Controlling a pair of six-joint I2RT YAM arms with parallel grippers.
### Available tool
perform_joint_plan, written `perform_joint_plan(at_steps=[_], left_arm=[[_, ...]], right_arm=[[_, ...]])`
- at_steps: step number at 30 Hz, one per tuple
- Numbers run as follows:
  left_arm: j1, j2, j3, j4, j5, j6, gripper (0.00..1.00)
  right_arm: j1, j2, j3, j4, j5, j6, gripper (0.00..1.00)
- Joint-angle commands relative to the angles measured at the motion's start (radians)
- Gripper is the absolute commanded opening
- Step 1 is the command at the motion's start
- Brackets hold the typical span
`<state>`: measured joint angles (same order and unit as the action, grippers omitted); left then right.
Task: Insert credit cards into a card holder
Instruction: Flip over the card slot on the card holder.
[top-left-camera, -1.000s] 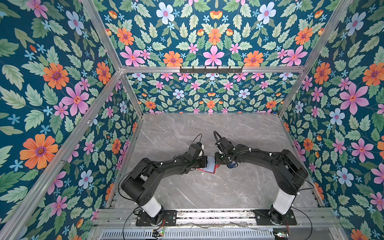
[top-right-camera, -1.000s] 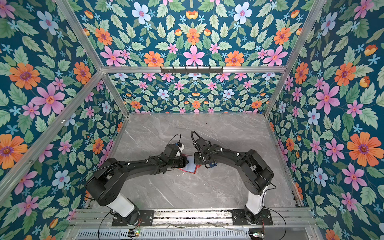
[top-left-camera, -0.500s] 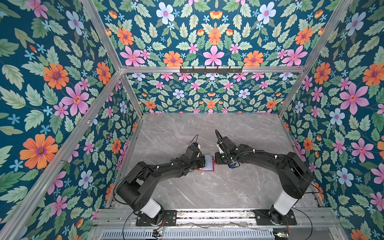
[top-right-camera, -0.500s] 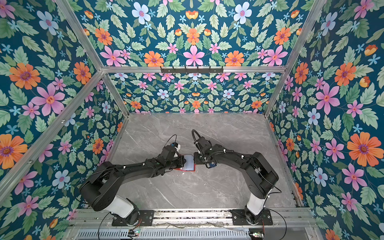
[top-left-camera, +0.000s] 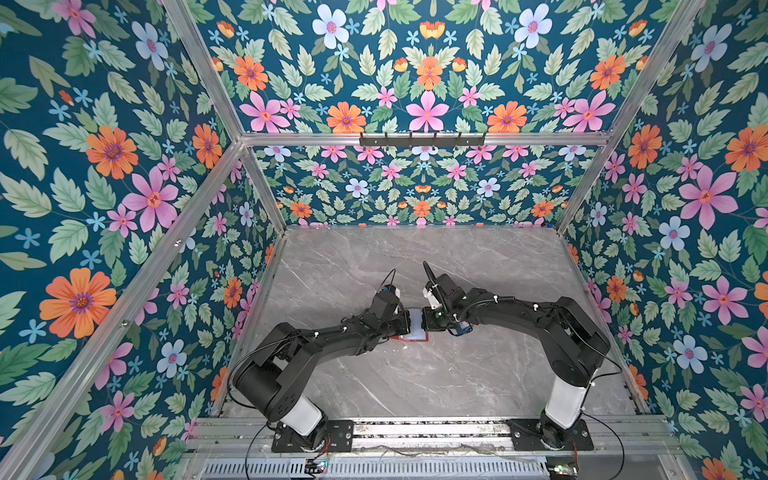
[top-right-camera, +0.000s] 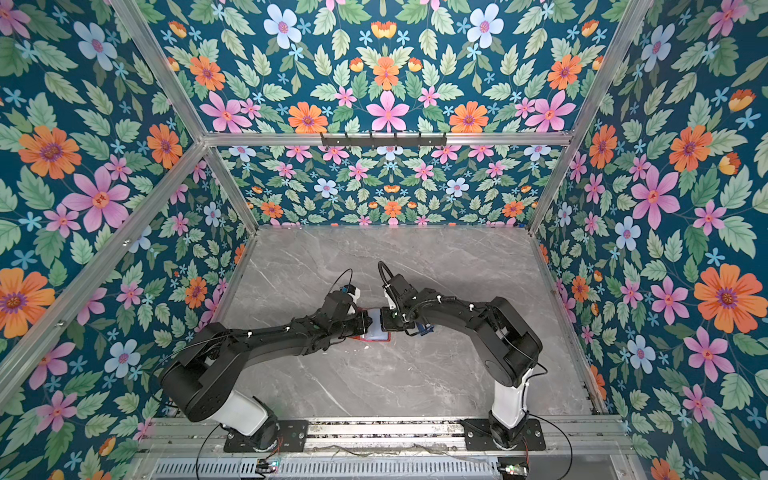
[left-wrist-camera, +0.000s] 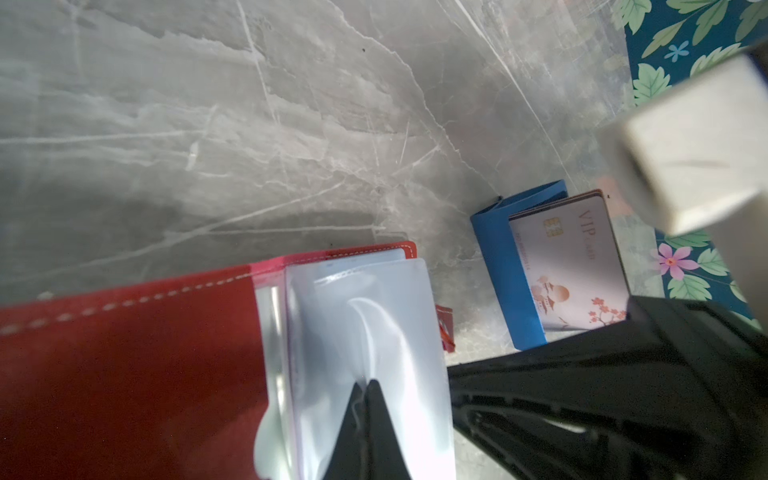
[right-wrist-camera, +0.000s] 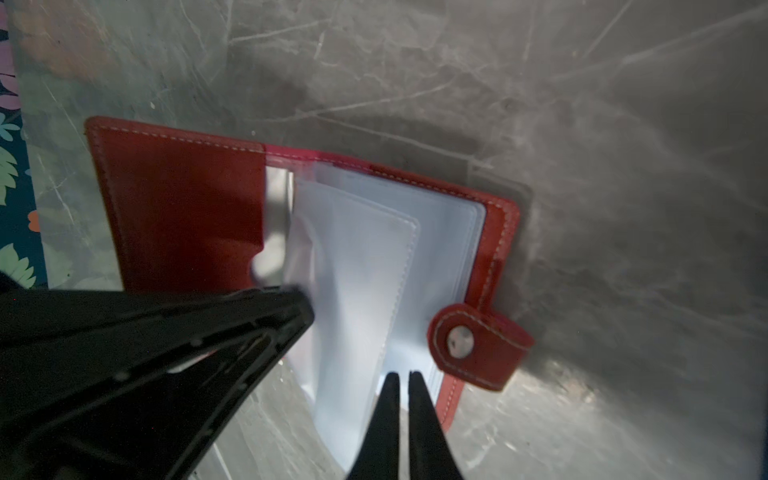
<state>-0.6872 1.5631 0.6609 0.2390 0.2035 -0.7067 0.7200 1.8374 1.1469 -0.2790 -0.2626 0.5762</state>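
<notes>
The red card holder (right-wrist-camera: 178, 216) lies open on the marble table, snap tab (right-wrist-camera: 478, 345) out to one side; it also shows between the arms in both top views (top-left-camera: 415, 338) (top-right-camera: 376, 338). My left gripper (left-wrist-camera: 368, 384) is shut on a clear inner sleeve (left-wrist-camera: 374, 316), lifting it off the stack. My right gripper (right-wrist-camera: 401, 374) faces it, jaws together but for a hairline slit, tips at that raised sleeve's (right-wrist-camera: 357, 257) free edge; whether they pinch it I cannot tell. A whitish-pink credit card (left-wrist-camera: 577, 266) tops a small stack of credit cards in the blue tray (left-wrist-camera: 507, 266).
The blue tray (top-left-camera: 462, 330) (top-right-camera: 424, 329) sits just under my right wrist, close beside the card holder. Flowered walls enclose the table on three sides; a metal rail (top-left-camera: 415, 428) runs along the front edge by the arm bases.
Both grippers stay over the card holder, nearly in place. The left arm's elbow has shifted a little. The right jaws have opened slightly.
</notes>
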Motion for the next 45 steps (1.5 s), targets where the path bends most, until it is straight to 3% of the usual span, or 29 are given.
perform_joint_plan(at_steps=[1, 4, 11, 13, 18, 24, 32, 39, 45], left_arm=[[0.000, -0.002, -0.001, 0.023, -0.001, 0.003, 0.00], [0.000, -0.012, -0.004, 0.026, -0.002, 0.009, 0.02], [0.001, -0.111, -0.027, -0.031, -0.117, 0.039, 0.33], [0.001, -0.150, -0.038, -0.058, -0.165, 0.047, 0.36], [0.001, -0.220, -0.061, -0.087, -0.204, 0.070, 0.35], [0.001, -0.225, -0.076, -0.065, -0.180, 0.080, 0.26], [0.001, -0.120, -0.060, -0.107, -0.188, 0.080, 0.18], [0.000, -0.043, -0.052, -0.136, -0.233, 0.064, 0.18], [0.001, -0.033, -0.019, -0.171, -0.251, 0.081, 0.20]], right_arm=[[0.000, 0.011, 0.005, 0.041, -0.027, 0.026, 0.13], [0.001, 0.019, 0.004, 0.084, -0.068, 0.036, 0.17], [0.001, 0.030, 0.002, 0.167, -0.136, 0.051, 0.26], [0.000, 0.037, 0.008, 0.175, -0.150, 0.053, 0.27], [0.001, 0.069, 0.029, 0.190, -0.184, 0.056, 0.33], [0.006, 0.109, 0.050, 0.187, -0.185, 0.063, 0.37], [0.010, 0.149, 0.076, 0.150, -0.163, 0.065, 0.25], [0.011, 0.122, 0.061, 0.157, -0.144, 0.071, 0.20], [0.012, 0.034, 0.029, 0.142, -0.087, 0.067, 0.23]])
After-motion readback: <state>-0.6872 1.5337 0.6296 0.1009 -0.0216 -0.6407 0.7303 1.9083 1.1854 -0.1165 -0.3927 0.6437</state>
